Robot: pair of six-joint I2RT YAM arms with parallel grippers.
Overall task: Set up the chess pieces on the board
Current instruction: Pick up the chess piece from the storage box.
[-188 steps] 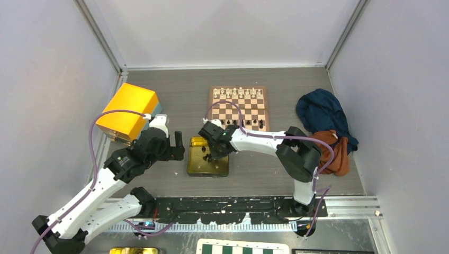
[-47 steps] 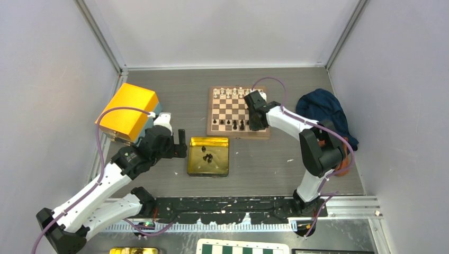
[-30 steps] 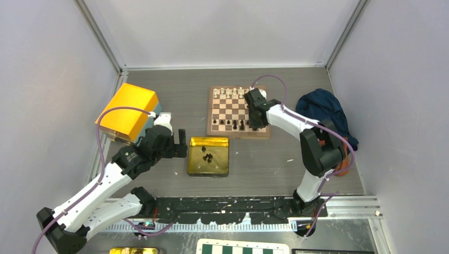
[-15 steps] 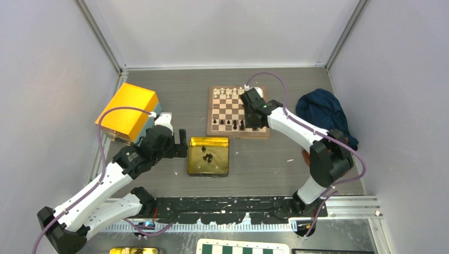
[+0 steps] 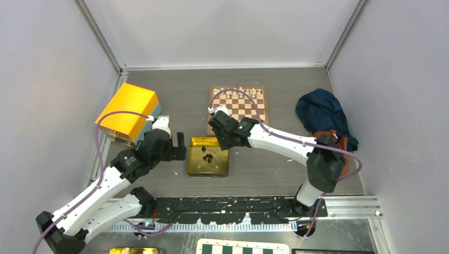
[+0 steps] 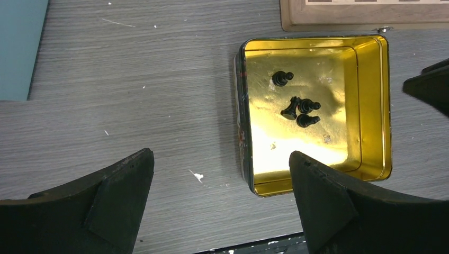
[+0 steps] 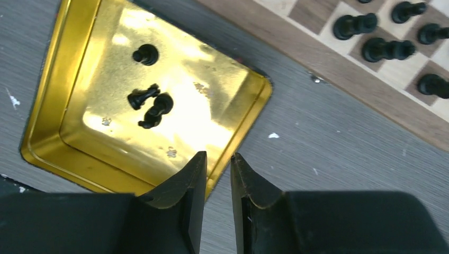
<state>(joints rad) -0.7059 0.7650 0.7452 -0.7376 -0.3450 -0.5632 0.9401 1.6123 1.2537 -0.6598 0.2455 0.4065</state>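
The wooden board (image 5: 263, 107) lies at the back centre with cream-white pieces (image 5: 238, 93) on its far rows. Black pieces (image 7: 384, 48) stand on its near rows in the right wrist view. A gold tin (image 5: 208, 173) in front of it holds several loose black pieces (image 5: 207, 156), also seen in the left wrist view (image 6: 299, 111) and the right wrist view (image 7: 151, 103). My right gripper (image 7: 218, 159) hovers over the tin's back right corner, empty, its jaws a narrow gap apart. My left gripper (image 6: 221, 159) is wide open and empty, just left of the tin.
A yellow box (image 5: 128, 111) stands at the left behind my left arm. A blue cloth (image 5: 323, 114) and an orange cloth (image 5: 339, 151) lie at the right. A green-and-white checkered board (image 5: 241, 247) sits below the arm bases.
My right gripper has left the board's near right part and swung forward-left to the tin. The left arm has barely moved.
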